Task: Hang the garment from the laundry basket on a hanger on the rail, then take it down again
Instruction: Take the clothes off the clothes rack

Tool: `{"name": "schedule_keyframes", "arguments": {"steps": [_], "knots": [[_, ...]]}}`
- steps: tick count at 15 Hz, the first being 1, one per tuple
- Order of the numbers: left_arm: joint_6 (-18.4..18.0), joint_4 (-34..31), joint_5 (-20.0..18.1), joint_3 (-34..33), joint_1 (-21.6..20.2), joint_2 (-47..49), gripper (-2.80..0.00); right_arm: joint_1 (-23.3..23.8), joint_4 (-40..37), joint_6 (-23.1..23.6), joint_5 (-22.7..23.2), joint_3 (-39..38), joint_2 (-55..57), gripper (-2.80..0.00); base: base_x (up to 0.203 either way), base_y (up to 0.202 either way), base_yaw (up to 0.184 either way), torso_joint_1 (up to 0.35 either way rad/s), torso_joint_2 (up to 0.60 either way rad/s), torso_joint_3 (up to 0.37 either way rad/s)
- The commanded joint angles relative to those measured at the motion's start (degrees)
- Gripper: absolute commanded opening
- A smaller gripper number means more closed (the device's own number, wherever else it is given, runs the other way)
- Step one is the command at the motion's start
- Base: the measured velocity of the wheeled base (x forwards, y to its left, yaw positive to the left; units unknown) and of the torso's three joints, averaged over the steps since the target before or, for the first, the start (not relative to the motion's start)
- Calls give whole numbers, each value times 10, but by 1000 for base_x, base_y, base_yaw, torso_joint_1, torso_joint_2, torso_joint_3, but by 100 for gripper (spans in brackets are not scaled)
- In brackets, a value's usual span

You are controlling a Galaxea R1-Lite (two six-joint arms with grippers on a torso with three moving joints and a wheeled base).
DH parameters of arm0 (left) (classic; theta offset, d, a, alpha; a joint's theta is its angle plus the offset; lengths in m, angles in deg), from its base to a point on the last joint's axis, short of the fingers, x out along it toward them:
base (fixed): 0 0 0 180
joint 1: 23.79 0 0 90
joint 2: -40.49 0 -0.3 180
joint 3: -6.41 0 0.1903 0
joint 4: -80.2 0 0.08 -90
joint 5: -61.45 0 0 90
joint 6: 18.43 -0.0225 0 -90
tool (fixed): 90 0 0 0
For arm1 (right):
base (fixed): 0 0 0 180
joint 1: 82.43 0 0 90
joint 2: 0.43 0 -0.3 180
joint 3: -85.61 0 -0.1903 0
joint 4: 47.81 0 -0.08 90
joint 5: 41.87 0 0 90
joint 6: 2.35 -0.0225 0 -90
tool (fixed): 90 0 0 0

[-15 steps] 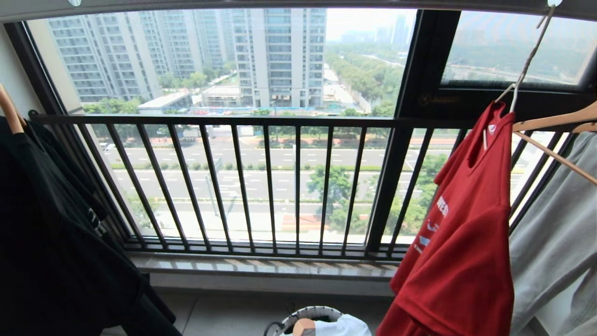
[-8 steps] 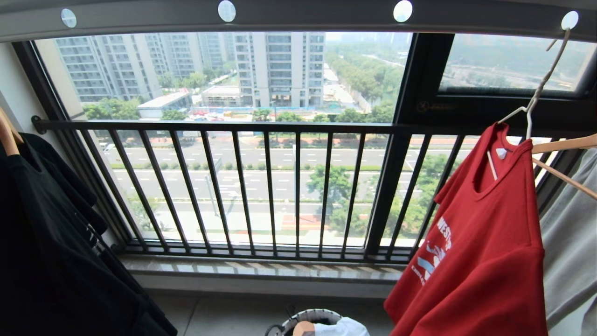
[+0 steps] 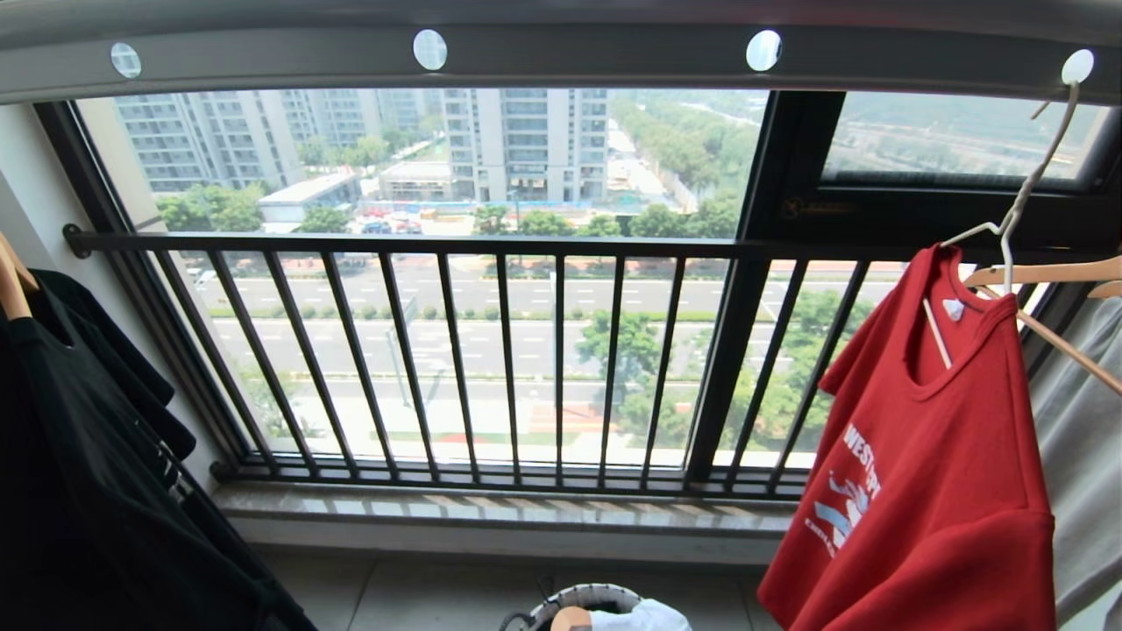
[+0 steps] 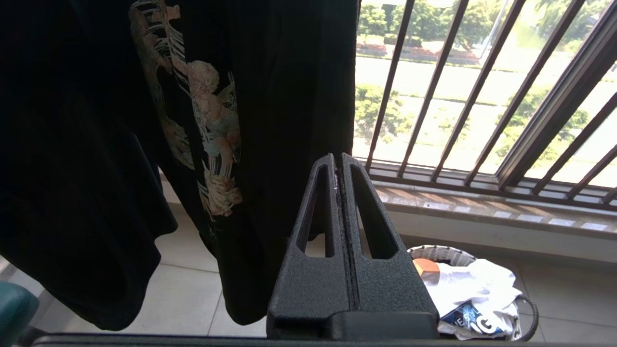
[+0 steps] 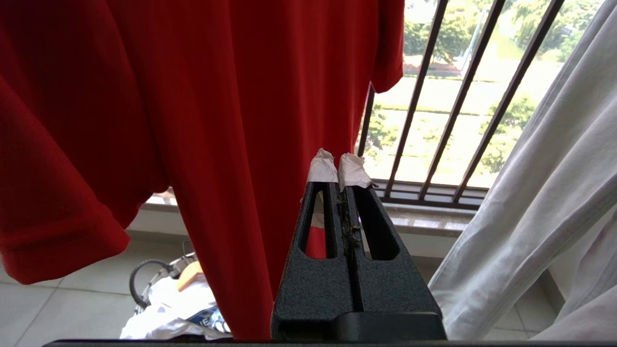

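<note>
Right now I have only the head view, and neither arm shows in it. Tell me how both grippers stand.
Observer: The left gripper is shut and empty, in front of the black T-shirt with its cherub print.
Operator: Now give me the right one.
Observer: The right gripper is shut and holds nothing. Its taped tips are close to the red T-shirt; whether they touch it I cannot tell.
Operator: Describe the basket in full.
Observer: The laundry basket holds a white printed garment and has a black loop handle at its side.
</note>
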Motion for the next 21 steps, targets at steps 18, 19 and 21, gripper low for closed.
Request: {"name": "schedule_keyframes", "arguments": {"steps": [18,19,21], "knots": [[0,0,0,0,0,0,-280,0,-1,2,0,-1,0,-280,0,0,0,0,0,0],[0,0,0,0,0,0,-280,0,-3,3,0,0,0,-280,0,0,0,0,0,0],[0,0,0,0,0,0,-280,0,-1,3,0,-1,0,-280,0,0,0,0,0,0]]}}
